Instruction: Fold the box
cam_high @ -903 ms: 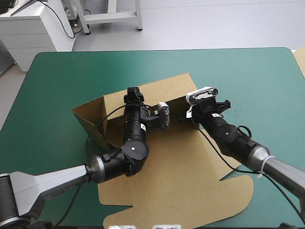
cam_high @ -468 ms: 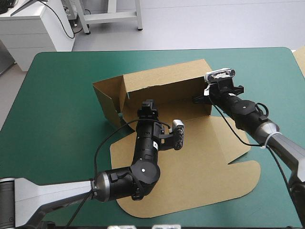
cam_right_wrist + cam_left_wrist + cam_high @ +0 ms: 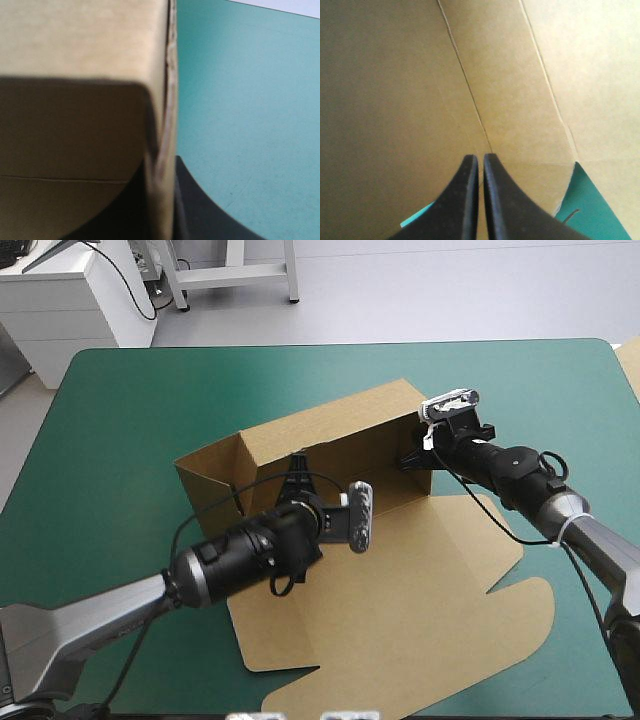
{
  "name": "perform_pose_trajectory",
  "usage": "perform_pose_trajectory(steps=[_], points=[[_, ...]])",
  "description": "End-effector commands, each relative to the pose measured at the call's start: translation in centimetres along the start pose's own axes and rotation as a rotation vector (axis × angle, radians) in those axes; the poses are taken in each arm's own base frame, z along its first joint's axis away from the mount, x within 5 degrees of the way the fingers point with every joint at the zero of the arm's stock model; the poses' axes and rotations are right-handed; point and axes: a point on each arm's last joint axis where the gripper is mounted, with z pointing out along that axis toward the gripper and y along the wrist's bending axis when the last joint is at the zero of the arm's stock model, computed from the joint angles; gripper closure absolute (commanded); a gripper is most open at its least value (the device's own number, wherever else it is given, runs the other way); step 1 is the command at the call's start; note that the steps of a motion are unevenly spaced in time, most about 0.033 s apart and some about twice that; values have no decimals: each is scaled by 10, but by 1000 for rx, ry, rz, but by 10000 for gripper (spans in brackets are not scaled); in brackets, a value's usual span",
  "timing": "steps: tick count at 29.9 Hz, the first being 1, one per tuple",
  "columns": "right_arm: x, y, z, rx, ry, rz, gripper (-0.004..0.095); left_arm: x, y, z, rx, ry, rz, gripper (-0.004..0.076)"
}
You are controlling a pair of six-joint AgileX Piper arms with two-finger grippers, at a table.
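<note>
High view. The box (image 3: 330,435) sits mid-desk (image 3: 120,410), and since just before it has swung round and slid toward the lower left of the frame. Its back wall now runs slantwise from centre left up to upper right. The side wall (image 3: 208,488) at the left stands up. The lid (image 3: 430,610) lies flat, lower right. The left arm has dropped from upright to a low reach from the lower left, with the left claw (image 3: 297,468) by the back wall's top edge. The right claw (image 3: 412,457) is at that wall's right end, as before.

Left wrist view. The left claw (image 3: 481,160) is pressed together with no board visibly between its fingers, tips at a crease of the box (image 3: 395,90). A teal-green patch of desk (image 3: 592,210) shows at the lower right.

Right wrist view. The right claw (image 3: 162,161) pinches the box (image 3: 85,40) by a wall edge; bare desk (image 3: 250,100) fills the right of the frame.

Judgement: walls are up but not tucked. The shift reads as repositioning; the fold is only partway done.
</note>
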Motion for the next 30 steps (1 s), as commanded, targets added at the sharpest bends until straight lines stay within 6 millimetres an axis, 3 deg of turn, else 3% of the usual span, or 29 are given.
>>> perform_pose_trajectory(steps=[1, 3, 7, 11, 14, 21, 26, 30], points=[[-21, 0, -14, -8, -72, 40, 927, 26, 48, -42, 44, -142, -172, 708], [-21, -1, -14, -4, -73, 52, 927, 44, 69, -51, 81, -186, -280, 708], [-21, 0, -14, -10, -70, 46, 927, 97, 117, -60, 13, -196, -521, 708], [-21, 0, -14, -7, -71, 80, 927, 152, 142, -58, 0, -206, -774, 709], [-20, -1, -13, -1, -69, 102, 927, 184, 148, -54, 71, -284, -988, 709], [-19, -1, -13, 4, -57, 93, 927, 264, 156, -58, 20, -341, -1323, 724], [-19, -2, -13, 5, -55, 97, 927, 306, 141, -46, 29, -301, -1493, 731], [-19, -2, -13, 5, -55, 97, 926, 330, 119, -24, 79, -260, -1621, 731]])
